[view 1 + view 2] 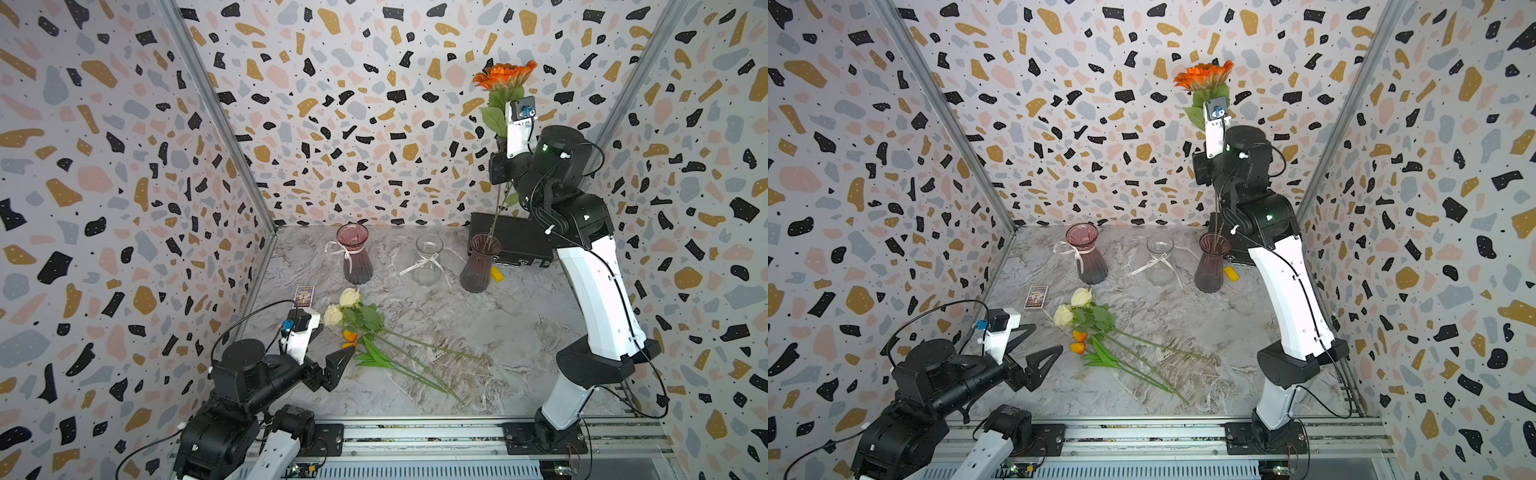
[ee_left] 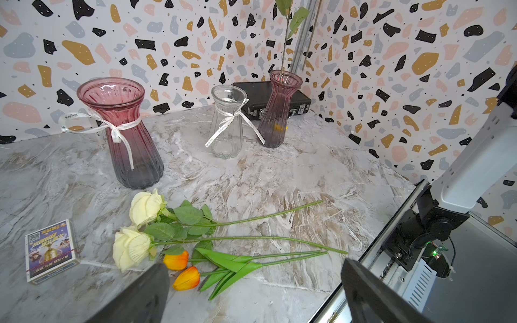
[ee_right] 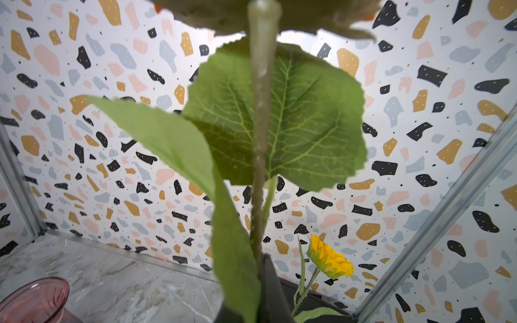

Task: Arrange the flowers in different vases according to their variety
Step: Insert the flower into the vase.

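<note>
Right hand (image 1: pixel 498 168) is up high at far right, clenched on the stem of the orange daisy (image 1: pixel 505 77). The bloom is on top, with ragged orange petals and broad saw-edged green leaves right under it. The stem is long, thin and roughly upright, and its lower end is inside the mouth of the purple-brown vase (image 1: pixel 480 266). Can't tell if it reaches the bottom.

Three vases stand in a row along the far side of the table (image 1: pixel 478 345): pink-red vase (image 1: pixel 356 257) left, clear vase (image 1: pixel 428 262) middle, purple-brown vase right. All are waisted glass with flared rims. The pink-red and purple-brown ones are ribbed and darken toward the base. The pink-red and clear ones have white ribbon bows at the waist.

Black case (image 1: pixel 519 241) lies flat behind the purple-brown vase. Yellow daisy (image 3: pixel 330 260) shows by the case in the right wrist view; can't tell how it rests.

Left of centre, the cream roses (image 1: pixel 349 297) and orange tulips (image 1: pixel 350 336) lie flat on the table. Their heads point left and the green stems fan toward the near right. The rose heads are side by side, and the tulips sit just nearer.

Left hand (image 1: pixel 337 340) is well above the table at near left, released, fingers wide apart, near the tulip heads. Small printed card box (image 1: pixel 303 296) lies just left of the roses.
</note>
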Available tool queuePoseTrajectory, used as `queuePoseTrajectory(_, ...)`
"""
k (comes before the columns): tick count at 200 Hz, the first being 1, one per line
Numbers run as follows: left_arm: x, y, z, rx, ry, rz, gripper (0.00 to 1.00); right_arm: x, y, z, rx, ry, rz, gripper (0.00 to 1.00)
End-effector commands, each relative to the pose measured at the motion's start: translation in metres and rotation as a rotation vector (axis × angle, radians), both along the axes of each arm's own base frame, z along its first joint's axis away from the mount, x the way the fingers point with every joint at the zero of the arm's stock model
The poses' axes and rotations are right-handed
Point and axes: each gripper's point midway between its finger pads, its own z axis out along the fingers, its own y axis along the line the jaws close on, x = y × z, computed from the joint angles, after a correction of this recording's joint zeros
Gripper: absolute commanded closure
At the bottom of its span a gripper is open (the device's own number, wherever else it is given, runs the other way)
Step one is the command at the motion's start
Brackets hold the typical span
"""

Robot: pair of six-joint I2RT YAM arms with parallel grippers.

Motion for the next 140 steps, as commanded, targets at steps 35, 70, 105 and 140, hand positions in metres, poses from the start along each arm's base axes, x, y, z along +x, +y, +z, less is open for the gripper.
queuePoseTrajectory(35,0.004,-0.004,0.005,0.002,-0.042,-0.024,0.0,0.023,-0.019,0.01,0.06,-0.066,-0.098,1.0)
queuePoseTrajectory(70,0.001,-0.004,0.006,0.006,-0.048,-0.031,0.0,0.051,-0.023,-0.012,0.027,-0.037,-0.136,1.0)
queuePoseTrajectory(105,0.001,-0.003,0.007,0.01,-0.054,-0.029,0.01,0.072,-0.028,-0.037,0.004,0.013,-0.159,1.0)
queuePoseTrajectory(140,0.001,-0.004,0.012,0.005,-0.07,-0.029,0.0,0.082,-0.024,-0.079,-0.005,0.075,-0.159,1.0)
